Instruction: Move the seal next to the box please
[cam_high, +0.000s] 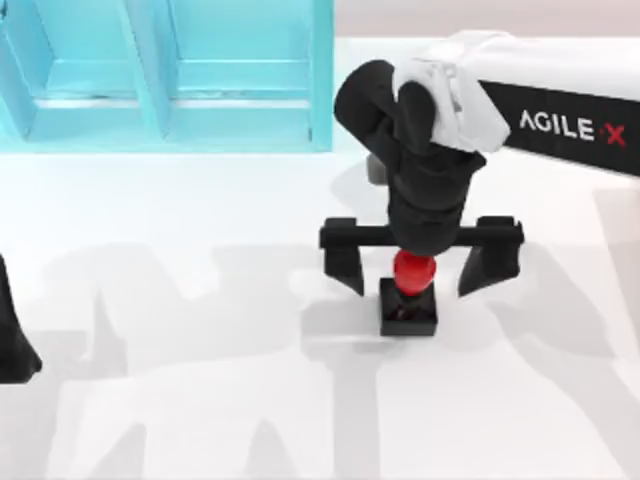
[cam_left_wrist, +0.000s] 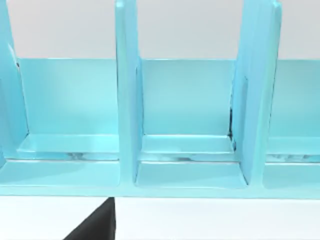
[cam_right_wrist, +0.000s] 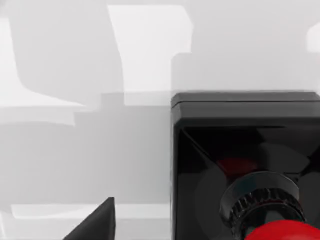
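White desk (cam_high: 180, 330), lit from above and crossed by grey arm shadows, with a pale blue partitioned box (cam_high: 165, 75) at its far left edge. Near the centre-right of the desk stands the seal (cam_high: 410, 290), upright on its black square base with the red knob on top, well apart from the box. The right gripper (cam_high: 412, 270) hangs directly over the seal, its jaws spread wide with one finger on each side of the knob and neither touching it; the right wrist view looks down on the base (cam_right_wrist: 245, 150) and the ribbed neck beneath the knob. The left gripper (cam_high: 15, 345) is parked at the desk's left edge, and whether its jaws are open or closed cannot be told. Step in hand, as judged: the approach to grasp, with transport not yet begun. The next move calls for lowering, closing squarely on the knob or neck, then lifting and carrying leftward and away to set the seal beside the box.
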